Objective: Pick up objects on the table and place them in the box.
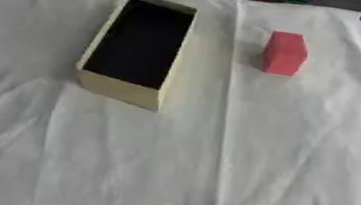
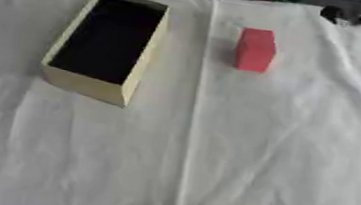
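**1 block left on the table, nothing boxed yet**

Only part of 1 robot hand appears in either view, so whether the hands are released, clenched or grasping anything cannot be told. Judging by what lies here, the task has not begun: the red rectangular block (image 1: pixel 285 53) stands upright on the creased white tablecloth (image 1: pixel 237 163), well apart from the open pale-yellow cardboard box (image 1: pixel 119 87) to its left, whose dark interior looks empty. Nothing lies between block and box; only cloth folds cross the route.
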### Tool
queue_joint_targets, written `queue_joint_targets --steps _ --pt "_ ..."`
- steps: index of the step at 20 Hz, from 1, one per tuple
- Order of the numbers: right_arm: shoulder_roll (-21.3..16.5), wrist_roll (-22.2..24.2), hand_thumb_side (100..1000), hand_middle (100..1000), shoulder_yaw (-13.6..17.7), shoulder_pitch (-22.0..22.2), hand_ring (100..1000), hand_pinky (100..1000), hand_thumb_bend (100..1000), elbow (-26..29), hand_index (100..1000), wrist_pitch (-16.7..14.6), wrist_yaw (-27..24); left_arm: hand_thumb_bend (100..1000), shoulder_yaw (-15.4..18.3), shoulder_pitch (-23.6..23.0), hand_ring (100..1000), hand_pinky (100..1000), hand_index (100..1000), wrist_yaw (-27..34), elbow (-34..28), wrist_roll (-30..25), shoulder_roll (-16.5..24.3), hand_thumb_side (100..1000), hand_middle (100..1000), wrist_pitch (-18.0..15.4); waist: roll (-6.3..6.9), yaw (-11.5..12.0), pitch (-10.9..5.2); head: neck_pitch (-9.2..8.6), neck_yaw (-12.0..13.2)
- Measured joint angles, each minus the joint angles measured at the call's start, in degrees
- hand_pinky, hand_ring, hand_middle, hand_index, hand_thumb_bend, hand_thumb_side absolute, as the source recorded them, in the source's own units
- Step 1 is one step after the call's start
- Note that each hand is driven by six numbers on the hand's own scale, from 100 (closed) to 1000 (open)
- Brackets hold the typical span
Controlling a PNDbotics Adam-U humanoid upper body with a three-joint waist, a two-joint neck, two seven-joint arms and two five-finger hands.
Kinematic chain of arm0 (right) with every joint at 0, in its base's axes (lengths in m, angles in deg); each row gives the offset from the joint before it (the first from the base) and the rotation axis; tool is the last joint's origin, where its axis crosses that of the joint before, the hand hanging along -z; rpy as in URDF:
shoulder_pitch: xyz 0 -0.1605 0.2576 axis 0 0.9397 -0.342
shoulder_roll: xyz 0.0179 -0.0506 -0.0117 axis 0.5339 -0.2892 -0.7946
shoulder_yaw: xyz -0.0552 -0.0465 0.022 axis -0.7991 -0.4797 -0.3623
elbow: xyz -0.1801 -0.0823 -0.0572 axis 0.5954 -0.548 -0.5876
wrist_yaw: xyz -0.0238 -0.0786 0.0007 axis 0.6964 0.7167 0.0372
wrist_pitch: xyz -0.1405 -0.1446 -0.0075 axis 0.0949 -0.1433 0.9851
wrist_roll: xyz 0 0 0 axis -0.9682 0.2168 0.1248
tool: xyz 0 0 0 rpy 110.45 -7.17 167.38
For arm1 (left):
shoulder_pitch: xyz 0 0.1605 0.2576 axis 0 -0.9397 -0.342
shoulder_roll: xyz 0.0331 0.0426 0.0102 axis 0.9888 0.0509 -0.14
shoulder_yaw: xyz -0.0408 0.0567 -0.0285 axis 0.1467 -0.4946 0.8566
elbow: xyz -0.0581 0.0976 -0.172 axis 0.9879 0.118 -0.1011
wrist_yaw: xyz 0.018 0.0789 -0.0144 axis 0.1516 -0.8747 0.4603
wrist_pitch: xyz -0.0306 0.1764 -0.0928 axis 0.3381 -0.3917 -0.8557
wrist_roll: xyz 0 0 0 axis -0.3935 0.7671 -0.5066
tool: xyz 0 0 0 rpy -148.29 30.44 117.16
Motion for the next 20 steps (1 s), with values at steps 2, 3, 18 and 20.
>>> queue_joint_targets --steps 2,3,18,20 --pt "0.3 2.1 459 916 0.0 0.0 911 868 392 -0.7 947 -0.9 0.0 139 -0.1 0.0 545 574 679 0.0 0.0 -0.1 0.0 100 526 0.0 0.0 0.0 0.0 -0.01 -0.1" --pt "0.3 2.9 444 914 0.0 0.0 911 869 407 -0.9 950 -1.1 -0.1 140 -0.2 0.0 545 574 679 0.0 0.0 -0.1 0.0 100 526 0.0 0.0 0.0 0.0 -0.01 -0.1" --pt "2.2 5.9 379 876 -0.3 -1.0 890 870 387 -2.9 959 1.2 -4.2 142 -0.3 0.0 546 574 679 0.1 0.0 -0.3 0.0 100 527 -0.1 0.0 0.0 0.0 -0.03 -0.2" --pt "3.2 6.9 349 881 -0.5 -1.6 891 873 392 -4.1 971 2.2 -5.5 142 -0.3 0.0 546 574 679 0.1 0.0 -0.3 0.0 100 527 -0.1 0.0 0.1 0.0 -0.03 -0.2"
